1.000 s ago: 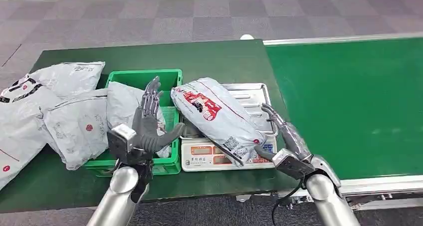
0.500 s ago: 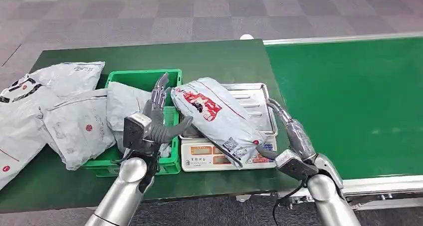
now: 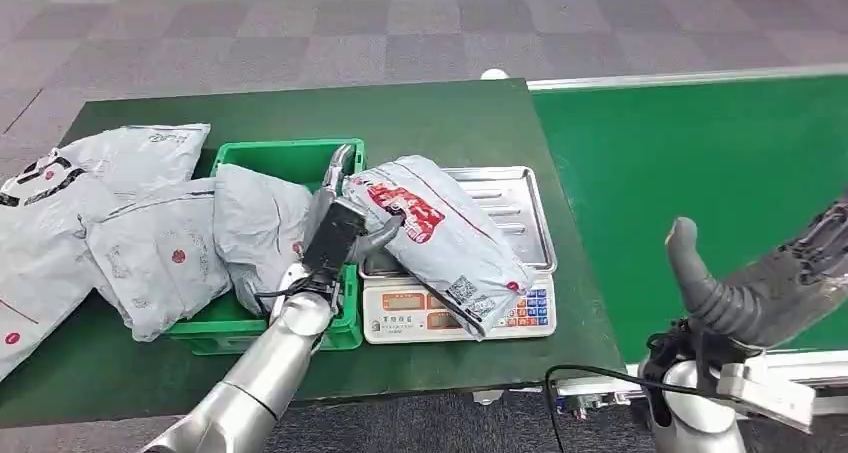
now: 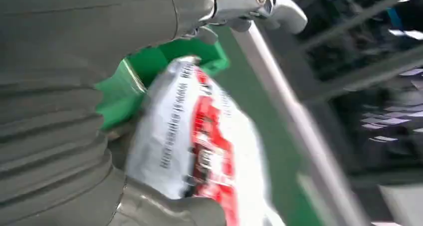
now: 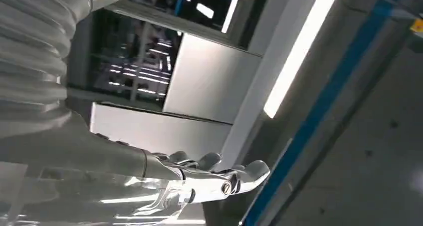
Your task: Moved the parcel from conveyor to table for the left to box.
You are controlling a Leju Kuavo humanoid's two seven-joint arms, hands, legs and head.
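Observation:
A grey parcel [image 3: 440,233] with a red print lies slanted across the tray of a white scale [image 3: 520,198] on the dark green table [image 3: 420,113]. My left hand [image 3: 340,228] is at the parcel's left end, beside the green box [image 3: 285,155]. Its fingers stand straight behind that end and its thumb touches the parcel's near edge. In the left wrist view the parcel [image 4: 199,136] sits between the thumb and fingers of that hand [image 4: 60,111], with the box's rim behind it. My right hand [image 3: 770,283] is lifted over the conveyor's near edge, fingers apart, holding nothing; it also appears in the right wrist view [image 5: 100,156].
Another grey parcel [image 3: 260,223] lies in the green box. Several more parcels [image 3: 110,223] are piled on the table's left side. The bright green conveyor belt [image 3: 700,153] runs along the right, edged by a metal rail. A black cable hangs below my right arm.
My left hand moved right, from over the box to the parcel's left end. My right hand left the parcel's right end and swung up and away over the conveyor.

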